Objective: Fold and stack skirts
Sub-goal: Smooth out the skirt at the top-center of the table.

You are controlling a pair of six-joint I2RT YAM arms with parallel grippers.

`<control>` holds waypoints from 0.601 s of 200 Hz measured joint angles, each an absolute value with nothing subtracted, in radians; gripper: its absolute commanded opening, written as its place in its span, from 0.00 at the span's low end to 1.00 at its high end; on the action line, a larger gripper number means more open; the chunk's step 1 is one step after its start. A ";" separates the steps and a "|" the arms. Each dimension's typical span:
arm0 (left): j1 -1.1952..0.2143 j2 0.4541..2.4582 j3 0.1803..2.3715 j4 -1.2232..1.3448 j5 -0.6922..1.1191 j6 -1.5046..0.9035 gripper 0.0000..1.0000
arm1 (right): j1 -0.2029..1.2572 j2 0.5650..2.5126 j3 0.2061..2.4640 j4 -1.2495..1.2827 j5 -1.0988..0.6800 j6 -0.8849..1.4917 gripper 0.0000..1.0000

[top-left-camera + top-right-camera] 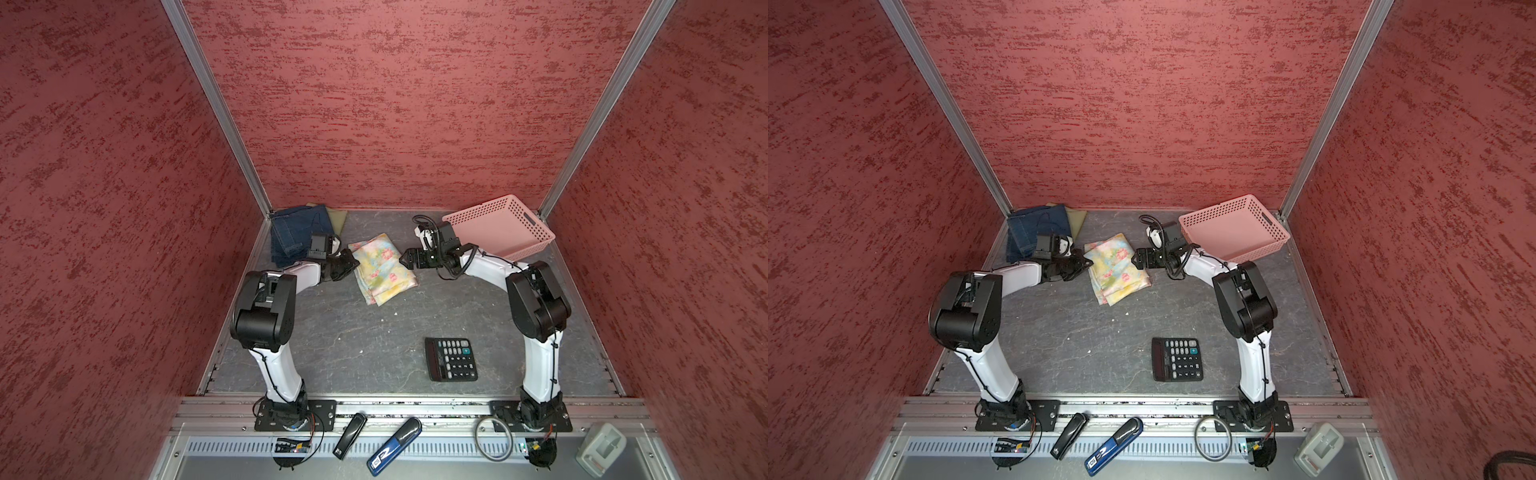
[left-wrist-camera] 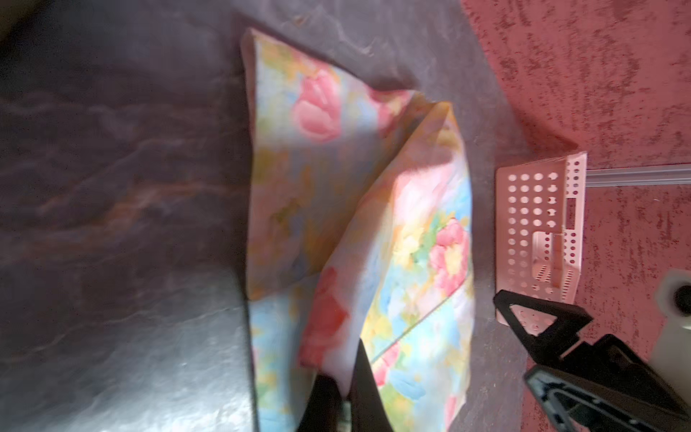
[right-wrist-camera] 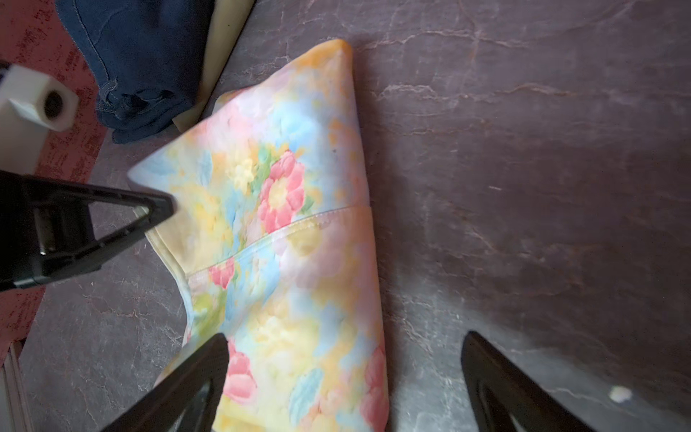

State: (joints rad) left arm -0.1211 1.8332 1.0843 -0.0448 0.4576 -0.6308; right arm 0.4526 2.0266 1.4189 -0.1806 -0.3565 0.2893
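Observation:
The pastel floral skirt (image 1: 382, 268) (image 1: 1117, 268) lies folded on the dark table between my two grippers. My left gripper (image 1: 353, 264) (image 2: 344, 377) is at its left edge, shut on a raised fold of the floral skirt (image 2: 336, 187). My right gripper (image 1: 405, 259) (image 3: 344, 334) stands open over the skirt's right edge, one finger above the cloth (image 3: 291, 262) and one above bare table. The dark blue denim skirt (image 1: 291, 237) (image 3: 142, 56) lies folded in the back left corner on top of the olive-green skirt (image 1: 337, 220) (image 3: 220, 56).
A pink perforated basket (image 1: 498, 226) (image 2: 538, 224) stands tilted in the back right corner, behind the right arm. A black calculator (image 1: 451, 359) lies front right on the table. A stapler (image 1: 351, 434) and other small tools rest on the front rail.

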 measured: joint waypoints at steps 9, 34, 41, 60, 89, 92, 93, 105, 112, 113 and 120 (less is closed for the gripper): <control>-0.129 1.833 1.119 -0.056 0.456 -0.630 0.00 | 0.451 2.015 1.409 -0.175 -0.355 0.288 0.98; -0.142 1.833 1.188 -0.083 0.454 -0.628 0.00 | 0.445 1.980 1.378 -0.162 -0.355 0.287 0.98; -0.144 1.833 1.201 -0.093 0.454 -0.627 0.00 | 0.443 1.971 1.372 -0.160 -0.355 0.287 0.97; -0.143 1.834 1.234 -0.121 0.455 -0.622 0.00 | 0.437 1.947 1.356 -0.152 -0.355 0.286 0.98; -0.141 1.851 1.301 -0.170 0.455 -0.607 0.00 | 0.435 1.931 1.344 -0.142 -0.355 0.284 0.97; -0.140 1.856 1.308 -0.173 0.456 -0.605 0.00 | 0.434 1.931 1.343 -0.141 -0.355 0.284 0.98; -0.139 1.857 1.310 -0.174 0.457 -0.605 0.00 | 0.434 1.931 1.343 -0.140 -0.355 0.284 0.98; -0.133 1.879 1.336 -0.183 0.465 -0.597 0.00 | 0.434 1.931 1.341 -0.138 -0.355 0.284 0.97; -0.127 1.893 1.346 -0.184 0.467 -0.593 0.00 | 0.434 1.931 1.341 -0.138 -0.356 0.283 0.97; -0.127 1.895 1.347 -0.184 0.467 -0.593 0.00 | 0.434 1.931 1.341 -0.138 -0.356 0.284 0.97; -0.120 1.912 1.354 -0.186 0.468 -0.588 0.00 | 0.434 1.931 1.340 -0.137 -0.356 0.284 0.97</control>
State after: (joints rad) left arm -0.1196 1.9118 1.3540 -0.1856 0.4683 -0.5884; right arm 0.4339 1.9308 1.3403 -0.1368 -0.3565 0.2836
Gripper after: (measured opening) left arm 0.068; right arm 0.975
